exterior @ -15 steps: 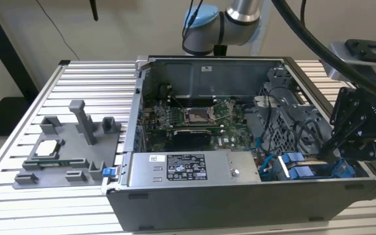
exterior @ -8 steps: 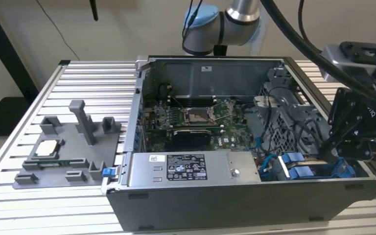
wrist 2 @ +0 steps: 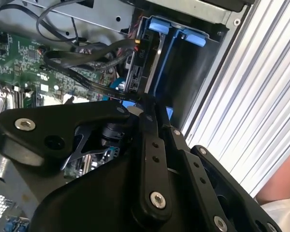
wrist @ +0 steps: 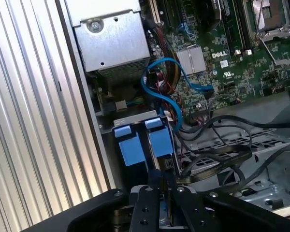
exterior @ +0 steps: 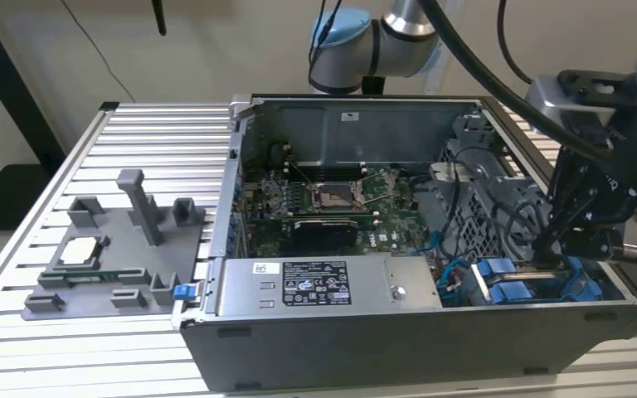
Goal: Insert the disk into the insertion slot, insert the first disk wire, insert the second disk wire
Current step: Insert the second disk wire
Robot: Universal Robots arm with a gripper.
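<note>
Black tool with silver screw heads. Bright blue carrier tabs on the disk, set in grey sheet metal of the insertion slot. Green motherboard dotted with silver and black parts. Light blue cable curved over it; black wires beside. Dark grey computer case; white label on the silver power supply. Pale ribbed worktop, striped silver-white. Grey fixture tray.
</note>
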